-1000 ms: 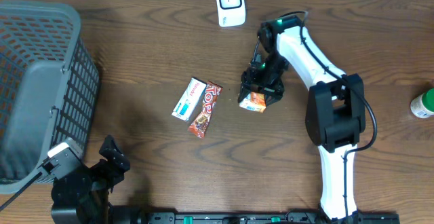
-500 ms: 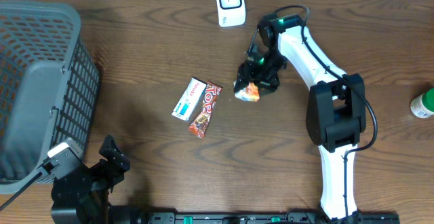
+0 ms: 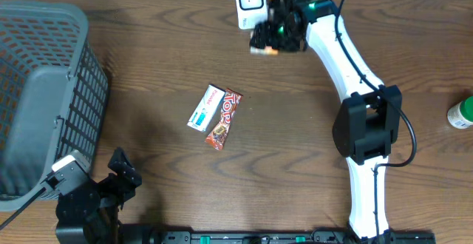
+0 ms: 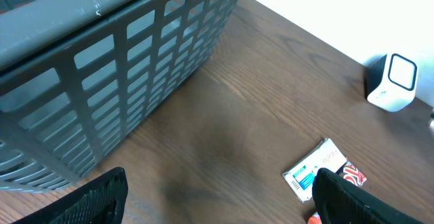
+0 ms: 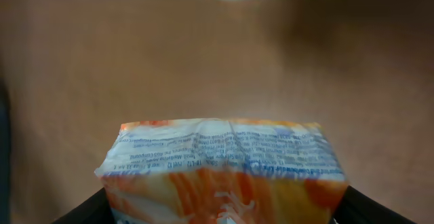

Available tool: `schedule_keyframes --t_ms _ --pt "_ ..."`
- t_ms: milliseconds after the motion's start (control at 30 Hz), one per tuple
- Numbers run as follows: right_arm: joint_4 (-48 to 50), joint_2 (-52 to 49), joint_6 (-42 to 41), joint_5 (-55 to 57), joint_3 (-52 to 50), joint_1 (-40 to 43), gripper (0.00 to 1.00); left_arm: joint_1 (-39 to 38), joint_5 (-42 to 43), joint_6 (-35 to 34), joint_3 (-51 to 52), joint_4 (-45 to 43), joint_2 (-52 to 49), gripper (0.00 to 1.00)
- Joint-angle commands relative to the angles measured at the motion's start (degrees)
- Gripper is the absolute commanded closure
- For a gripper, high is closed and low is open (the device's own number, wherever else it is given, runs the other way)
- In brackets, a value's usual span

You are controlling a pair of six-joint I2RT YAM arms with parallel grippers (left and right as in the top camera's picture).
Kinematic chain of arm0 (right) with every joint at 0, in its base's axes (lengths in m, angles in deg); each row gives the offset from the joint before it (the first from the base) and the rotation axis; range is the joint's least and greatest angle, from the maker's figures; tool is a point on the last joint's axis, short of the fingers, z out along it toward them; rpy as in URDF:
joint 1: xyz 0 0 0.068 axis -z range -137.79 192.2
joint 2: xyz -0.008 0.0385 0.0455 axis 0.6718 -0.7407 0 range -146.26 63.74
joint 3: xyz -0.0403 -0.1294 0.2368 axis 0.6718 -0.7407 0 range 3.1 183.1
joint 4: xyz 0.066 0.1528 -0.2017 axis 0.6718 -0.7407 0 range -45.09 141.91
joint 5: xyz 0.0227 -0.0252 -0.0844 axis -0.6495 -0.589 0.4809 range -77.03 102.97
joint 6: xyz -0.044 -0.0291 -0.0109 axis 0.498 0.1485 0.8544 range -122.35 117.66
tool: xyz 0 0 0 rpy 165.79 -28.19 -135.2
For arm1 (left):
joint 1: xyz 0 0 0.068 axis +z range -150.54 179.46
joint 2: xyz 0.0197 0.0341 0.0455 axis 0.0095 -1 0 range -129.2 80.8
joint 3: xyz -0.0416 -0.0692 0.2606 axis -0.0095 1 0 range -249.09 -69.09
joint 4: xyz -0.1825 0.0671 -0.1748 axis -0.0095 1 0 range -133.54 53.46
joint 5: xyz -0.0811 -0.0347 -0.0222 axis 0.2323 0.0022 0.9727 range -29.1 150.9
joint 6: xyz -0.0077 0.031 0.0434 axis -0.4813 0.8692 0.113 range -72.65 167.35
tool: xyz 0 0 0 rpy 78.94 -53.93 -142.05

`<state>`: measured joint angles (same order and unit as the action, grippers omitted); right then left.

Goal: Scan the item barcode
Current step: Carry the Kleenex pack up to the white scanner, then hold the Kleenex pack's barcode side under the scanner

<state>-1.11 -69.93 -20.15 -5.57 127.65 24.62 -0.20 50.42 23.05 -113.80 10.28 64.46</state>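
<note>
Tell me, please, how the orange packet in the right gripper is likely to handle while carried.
The orange packet looks like a thin sealed pouch, so it is probably light and somewhat floppy. Its smooth printed film may slip in the right gripper. Flat-sided, it is unlikely to roll.

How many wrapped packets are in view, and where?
3. An orange packet in the right end effector near the scanner; a white-and-blue packet and a red TOP bar side by side mid-table. The basket could hide more.
</note>
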Motion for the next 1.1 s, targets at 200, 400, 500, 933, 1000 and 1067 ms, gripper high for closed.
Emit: schedule_keyframes --t_ms 200,400,500,933,1000,1067 --pt "14.1 -1.0 -2.1 11.1 1.0 -0.6 0.32 0.3 -0.3 -0.7 -0.3 0.2 0.3 0.12" --pt "24.2 -1.5 -0.3 15.5 1.0 -1.4 0.34 0.3 -0.3 -0.7 -0.3 0.2 0.3 0.12" --pt "30.4 -2.7 0.3 16.9 1.0 -1.9 0.35 0.3 -0.3 -0.7 -0.3 0.2 0.3 0.12" --pt "50.6 -12.4 2.3 24.5 1.0 -4.0 0.41 0.3 -0.3 -0.7 -0.3 0.2 0.3 0.12" --pt "51.4 -13.5 2.3 26.4 1.0 -4.1 0.41 0.3 -0.3 -0.7 -0.3 0.2 0.3 0.12" --pt "52.3 -14.4 3.2 28.0 1.0 -4.1 0.40 0.3 -0.3 -0.7 -0.3 0.2 0.3 0.12"
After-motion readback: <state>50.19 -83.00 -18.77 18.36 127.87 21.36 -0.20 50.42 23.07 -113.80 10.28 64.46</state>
